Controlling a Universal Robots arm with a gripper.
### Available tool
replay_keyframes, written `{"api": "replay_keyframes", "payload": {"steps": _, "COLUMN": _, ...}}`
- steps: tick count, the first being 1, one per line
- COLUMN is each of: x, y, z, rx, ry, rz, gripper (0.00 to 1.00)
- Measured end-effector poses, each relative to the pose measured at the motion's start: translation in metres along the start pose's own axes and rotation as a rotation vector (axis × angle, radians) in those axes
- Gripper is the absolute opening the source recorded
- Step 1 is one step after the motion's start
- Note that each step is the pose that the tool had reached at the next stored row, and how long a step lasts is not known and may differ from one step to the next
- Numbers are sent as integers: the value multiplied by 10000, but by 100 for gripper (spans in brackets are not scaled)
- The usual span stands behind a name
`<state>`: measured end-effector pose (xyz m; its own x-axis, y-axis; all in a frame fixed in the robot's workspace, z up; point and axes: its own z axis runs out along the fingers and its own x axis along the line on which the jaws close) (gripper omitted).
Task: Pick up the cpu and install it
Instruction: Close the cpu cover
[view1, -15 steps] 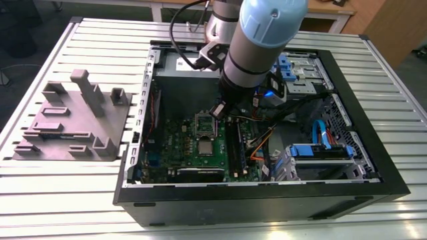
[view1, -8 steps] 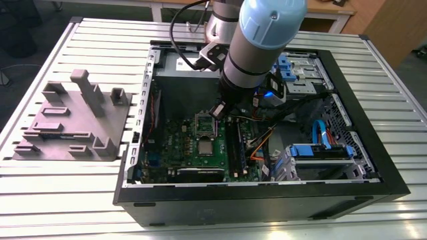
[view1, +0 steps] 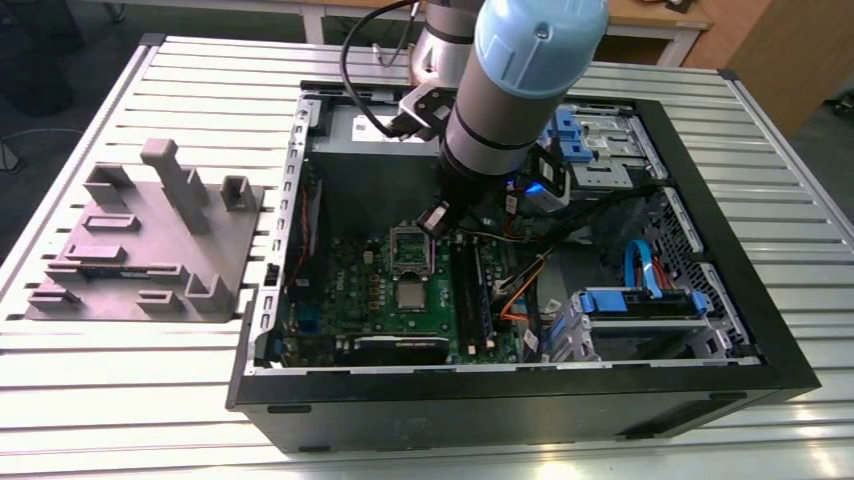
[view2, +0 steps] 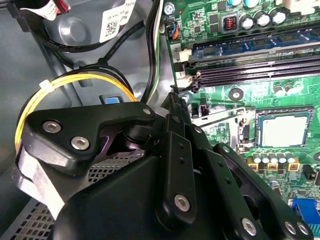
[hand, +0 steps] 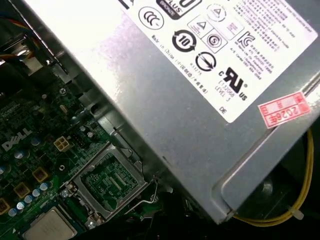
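Observation:
The cpu (view1: 411, 293), a small silvery square, lies flat in its dark socket on the green motherboard (view1: 350, 290) inside the open computer case (view1: 534, 400). The socket's hinged metal frame (view1: 411, 250) is swung open beside it. In the second wrist view the cpu (view2: 285, 131) sits framed by the socket, with the open frame (view2: 220, 117) between it and my black gripper (view2: 175, 107). In the first wrist view the cpu (hand: 47, 227) shows next to the open frame (hand: 107, 182). In the exterior view my gripper (view1: 438, 220) hangs above the board, just beyond the open frame and apart from the cpu.
A big grey metal box with a white label (hand: 200, 100) stands close beside the socket. Memory slots (view2: 260, 65), orange and yellow cables (view1: 521, 290) and blue drive cages (view1: 641, 300) crowd the case. A grey fixture block (view1: 147, 240) stands on the slatted table at the exterior view's left.

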<state>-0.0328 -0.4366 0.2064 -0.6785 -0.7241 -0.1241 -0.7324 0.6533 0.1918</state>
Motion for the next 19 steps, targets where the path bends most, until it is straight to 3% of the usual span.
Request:
{"api": "replay_keyframes", "payload": {"steps": 8, "x": 14, "y": 10, "z": 62, "rx": -1, "ry": 0, "rz": 0, "gripper": 10}}
{"api": "replay_keyframes", "payload": {"steps": 19, "x": 29, "y": 44, "z": 37, "rx": 73, "ry": 85, "rz": 6, "gripper": 10}}
